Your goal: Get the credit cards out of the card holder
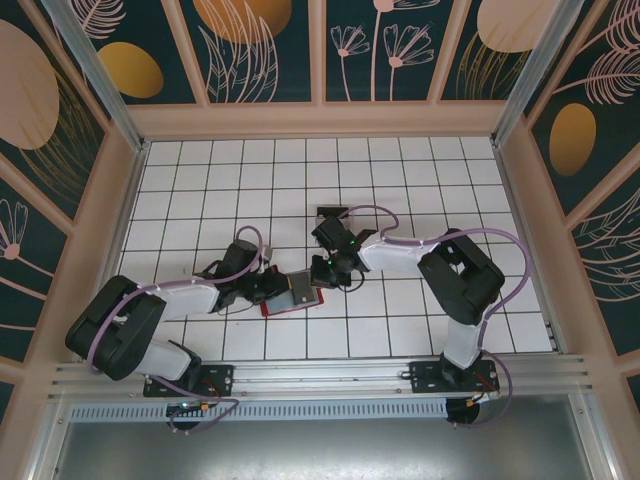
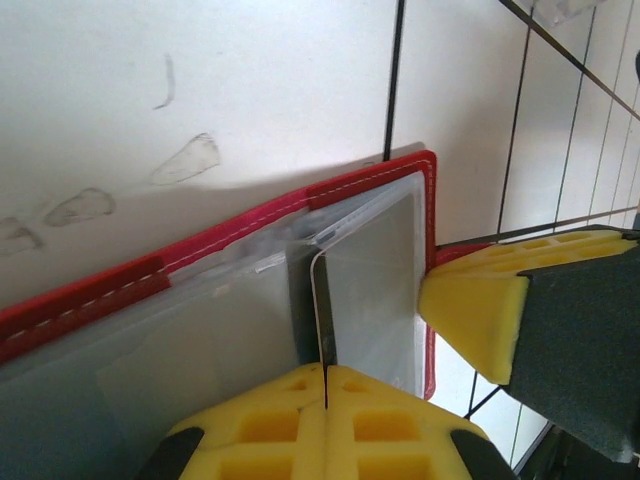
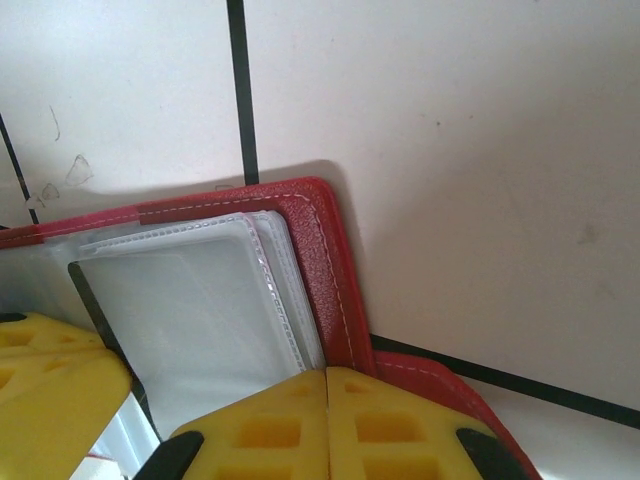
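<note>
The red card holder (image 1: 285,308) lies open on the white tiles between the two arms, its grey inner face up. In the left wrist view its clear sleeves (image 2: 200,340) sit inside the red stitched rim (image 2: 120,285). A thin dark credit card (image 2: 324,310) stands edge-on out of a sleeve, and my left gripper (image 2: 325,372) is shut on it. My right gripper (image 3: 327,378) is shut at the holder's red corner (image 3: 325,260), over the sleeve edges (image 3: 180,310). From above, the left gripper (image 1: 272,290) and right gripper (image 1: 322,272) meet at the holder. The pale card is visible between them.
A small dark object (image 1: 330,212) lies on the tiles just behind the right arm. The right gripper's yellow pad (image 2: 470,320) sits close beside the left gripper. Wooden walls (image 1: 320,120) ring the tiled floor, with open tiles toward the back and both sides.
</note>
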You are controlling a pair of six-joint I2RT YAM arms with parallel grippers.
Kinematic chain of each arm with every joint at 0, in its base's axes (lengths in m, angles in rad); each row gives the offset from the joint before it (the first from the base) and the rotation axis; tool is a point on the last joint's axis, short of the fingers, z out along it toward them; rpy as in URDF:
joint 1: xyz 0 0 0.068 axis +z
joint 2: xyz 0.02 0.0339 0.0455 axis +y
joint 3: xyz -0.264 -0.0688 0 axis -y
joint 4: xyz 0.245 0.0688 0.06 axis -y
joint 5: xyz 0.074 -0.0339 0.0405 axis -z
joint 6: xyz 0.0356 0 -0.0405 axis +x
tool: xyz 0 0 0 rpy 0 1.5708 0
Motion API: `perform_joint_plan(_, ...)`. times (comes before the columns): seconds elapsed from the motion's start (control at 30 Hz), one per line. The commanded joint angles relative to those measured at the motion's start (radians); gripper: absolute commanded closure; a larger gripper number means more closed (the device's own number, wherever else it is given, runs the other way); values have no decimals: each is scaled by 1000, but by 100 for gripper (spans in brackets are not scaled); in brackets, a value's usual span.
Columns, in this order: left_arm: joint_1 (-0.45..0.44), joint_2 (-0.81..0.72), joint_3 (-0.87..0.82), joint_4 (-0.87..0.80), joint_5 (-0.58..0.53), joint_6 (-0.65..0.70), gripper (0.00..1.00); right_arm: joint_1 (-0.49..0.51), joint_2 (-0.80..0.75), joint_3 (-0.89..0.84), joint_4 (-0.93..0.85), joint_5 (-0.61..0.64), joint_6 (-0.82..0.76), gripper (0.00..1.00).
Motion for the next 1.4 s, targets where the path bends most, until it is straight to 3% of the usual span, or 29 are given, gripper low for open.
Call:
perform_joint_plan(0.0, 11, -16, -13, -40, -2, 24, 98, 0, 63, -57, -111, 118, 12, 93)
perform_joint_plan(0.8, 17, -209, -5, -158, -48, 32, 100, 1, 58, -49, -107, 111, 6, 93)
perform_joint_plan(1.17, 18, -335, 68, -342, -107, 81, 100, 1, 50, -39, -116, 114, 1, 93)
perform_joint_plan(1.37, 18, -339, 143, -478, -137, 190, 100, 1, 42, -30, -116, 109, 0, 92)
